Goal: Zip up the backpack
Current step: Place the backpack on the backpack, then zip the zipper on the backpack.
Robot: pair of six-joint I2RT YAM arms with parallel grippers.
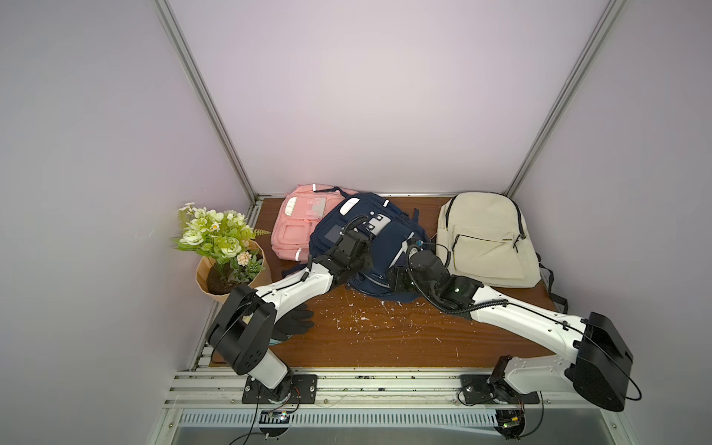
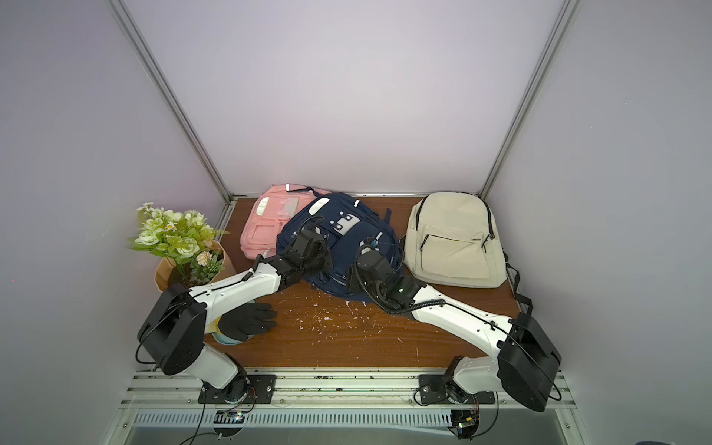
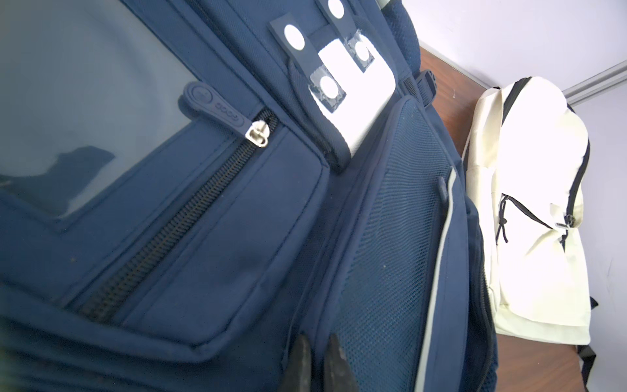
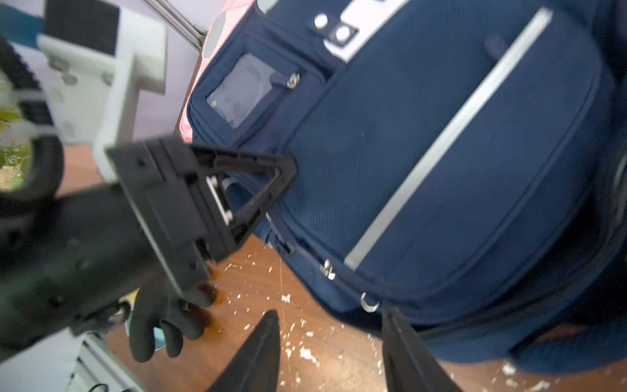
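Crowding the navy backpack (image 1: 397, 239): pink backpack (image 1: 293, 227), cream backpack (image 1: 485, 239), glove (image 1: 294, 321); left claw (image 3: 319, 366) pinched narrow, right claw (image 4: 329, 312) parted.

Woven navy cloth is covering the blue backpack (image 3: 237, 237), its side panel of fine mesh (image 3: 390, 244) looking rough in the left wrist view, while a clear plastic window (image 3: 84, 112) is giving off a dull sheen. A metal zipper slider (image 3: 257, 134) is glinting beside its matt, rubbery pull tab (image 3: 212, 105). In a top view, right of centre, the cream backpack (image 1: 485, 239) is showing matt canvas, and the smooth wood-grain desk (image 1: 385, 339) is lying flecked with white chips under a matt black glove (image 1: 294, 321) at lower left.
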